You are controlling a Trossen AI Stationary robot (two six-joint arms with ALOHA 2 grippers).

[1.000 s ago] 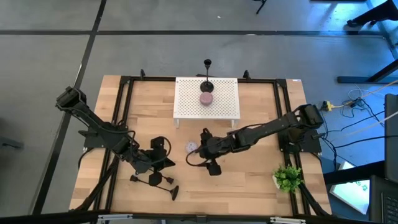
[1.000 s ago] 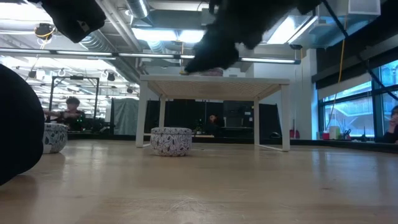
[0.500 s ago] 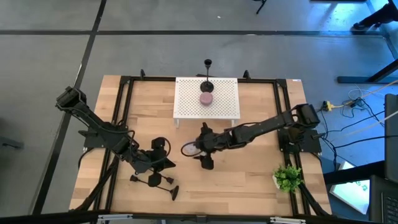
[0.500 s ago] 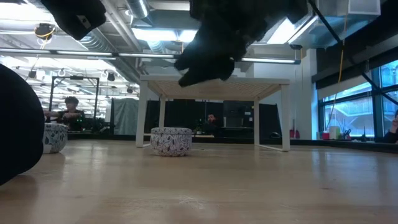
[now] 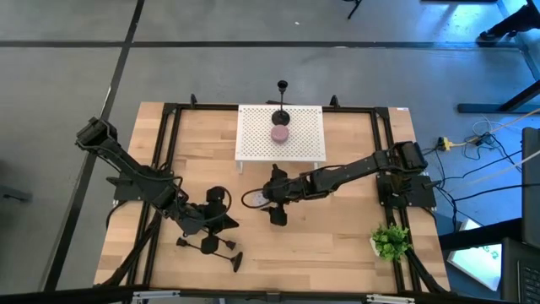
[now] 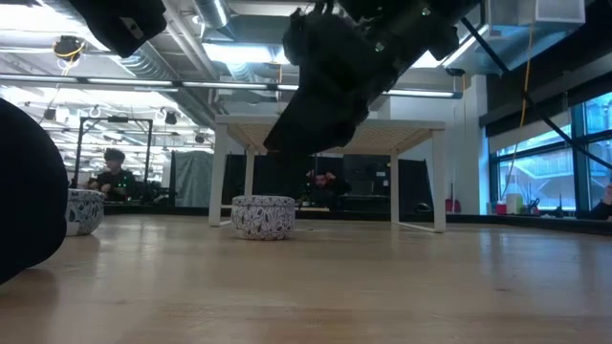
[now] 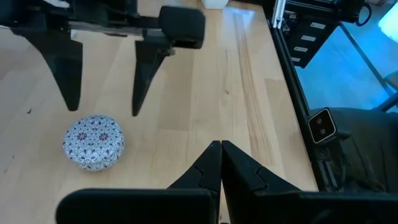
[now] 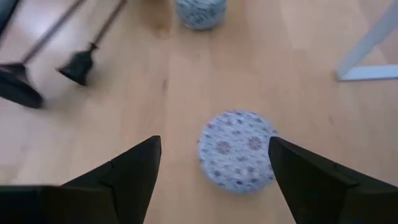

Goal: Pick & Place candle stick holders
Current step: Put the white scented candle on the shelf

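Patterned white-and-blue, a small round jar (image 8: 236,149) sits below our right gripper's (image 8: 214,165) wide-spread fingers, untouched. Our left gripper (image 7: 221,163) stays pinched shut, empty.

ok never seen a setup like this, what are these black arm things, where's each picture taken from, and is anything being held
These are two robot arms at a wooden table, each ending in a two-finger gripper. The top picture looks straight down; the low one sits at table height; the other two come from cameras on each arm's wrist.

The right gripper is open and hangs over a small patterned round container, which sits on the table below its fingers but is not gripped. The left gripper is shut, holds nothing, and waits near the front left.

On the table: a white perforated stand with one black candle stick holder upright and a pink object on it, more candle stick holders lying at the front left, and a green plant at the front right.
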